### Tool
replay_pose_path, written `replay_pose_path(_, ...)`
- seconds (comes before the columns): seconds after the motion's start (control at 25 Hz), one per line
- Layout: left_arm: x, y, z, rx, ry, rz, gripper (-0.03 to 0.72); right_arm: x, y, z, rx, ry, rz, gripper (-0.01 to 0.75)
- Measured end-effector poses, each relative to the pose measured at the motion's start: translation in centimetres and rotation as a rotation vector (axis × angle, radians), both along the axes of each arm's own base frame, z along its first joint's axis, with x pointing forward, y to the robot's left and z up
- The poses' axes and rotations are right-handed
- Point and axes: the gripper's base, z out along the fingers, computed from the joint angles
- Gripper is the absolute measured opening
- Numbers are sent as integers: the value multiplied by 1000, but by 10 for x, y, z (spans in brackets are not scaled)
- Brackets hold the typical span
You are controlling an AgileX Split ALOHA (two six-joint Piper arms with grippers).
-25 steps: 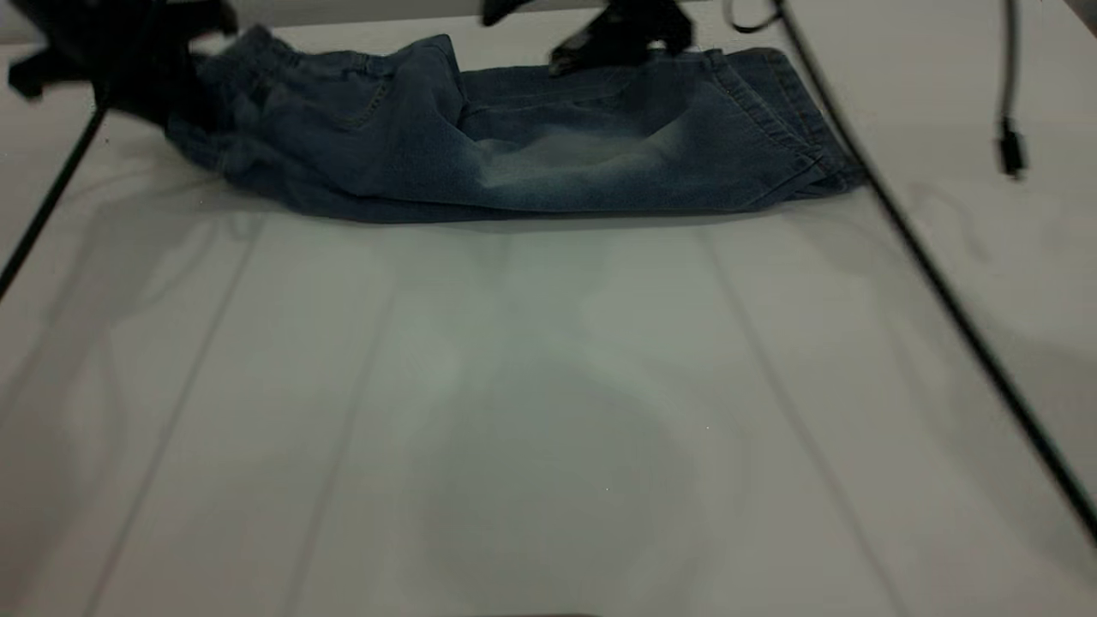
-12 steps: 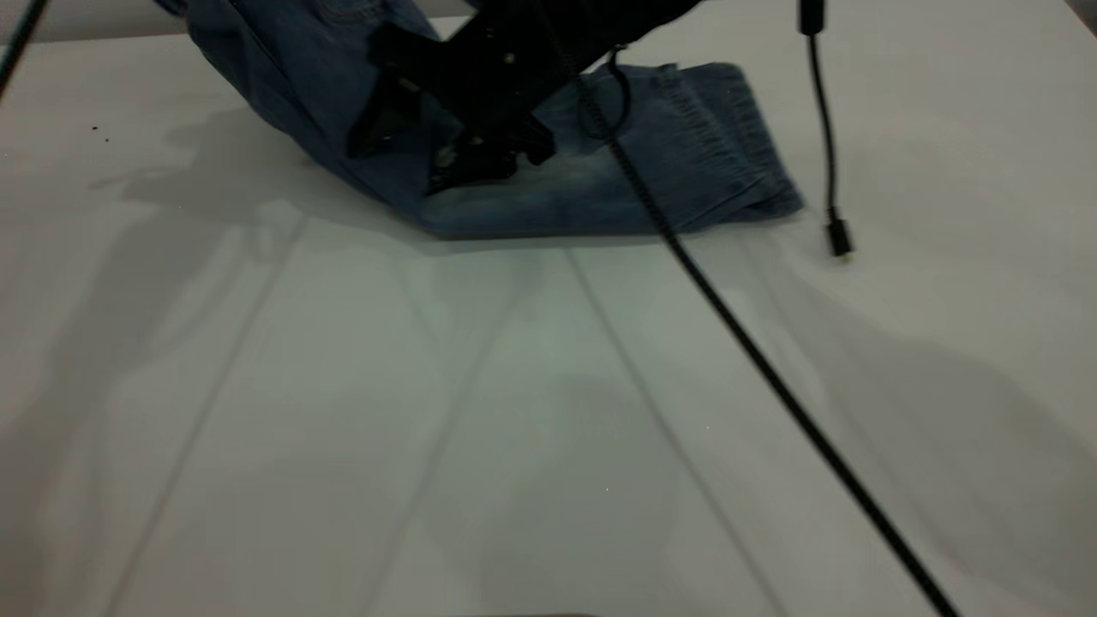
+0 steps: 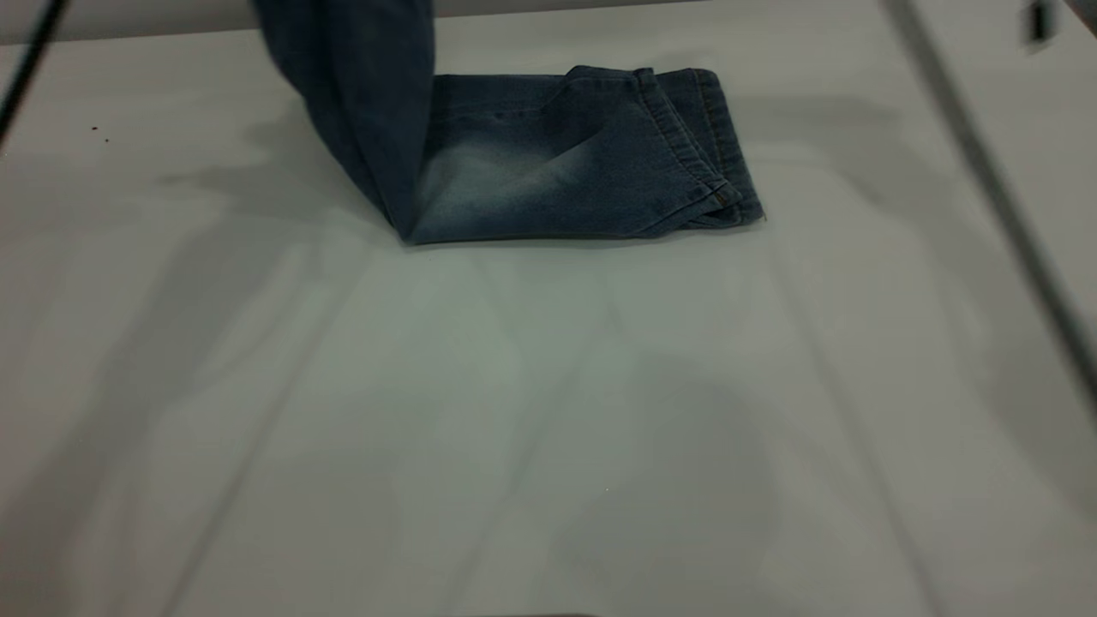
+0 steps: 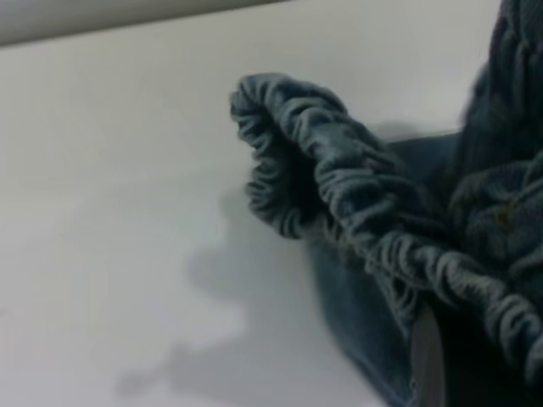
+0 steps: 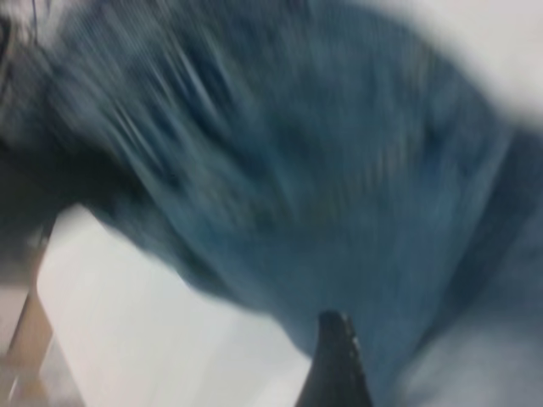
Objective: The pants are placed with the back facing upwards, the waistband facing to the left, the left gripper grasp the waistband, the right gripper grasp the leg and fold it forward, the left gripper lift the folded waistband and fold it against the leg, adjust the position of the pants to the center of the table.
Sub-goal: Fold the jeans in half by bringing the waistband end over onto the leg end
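Blue denim pants lie on the white table (image 3: 548, 428), legs (image 3: 566, 171) flat with the hems (image 3: 716, 163) at the right. Their left part (image 3: 360, 103) hangs upright and runs out of the top of the exterior view. In the left wrist view the gathered elastic waistband (image 4: 339, 186) is bunched at my left gripper (image 4: 458, 365), which is shut on it, one pale finger (image 4: 424, 356) showing against the cloth. My right gripper (image 5: 339, 365) is close above blurred denim (image 5: 297, 170). Neither gripper shows in the exterior view.
A dark cable (image 3: 26, 68) crosses the far left corner. A blurred cable (image 3: 986, 171) runs down the right side, with a dangling plug (image 3: 1040, 21) above it. Bare table stretches in front of the pants.
The waistband end has risen from lying flat at the left to hanging upright, moved rightward. The right arm, over the pants half a second ago, has left the exterior view.
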Motion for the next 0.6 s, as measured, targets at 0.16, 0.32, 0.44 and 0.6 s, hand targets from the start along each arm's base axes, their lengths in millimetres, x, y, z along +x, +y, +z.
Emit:
replay_pose_path(0.16,-1,-51,-25,-16,-19,-98,85,1,-48,44,2,-74,-61,475)
replay_pose_path(0.32,-3,-97,-72,-48,6,-159,85,-4,-70,72,1,-121,-88,475)
replay_pose_path(0.44,-9,-126,-110,-42,16,-212,85,-7,-72,80,2,-133,-86,475)
replay_pose_path(0.6,-17,-149,-143,-7,15,-284,135,-8,-72,79,-10,-128,-74,475)
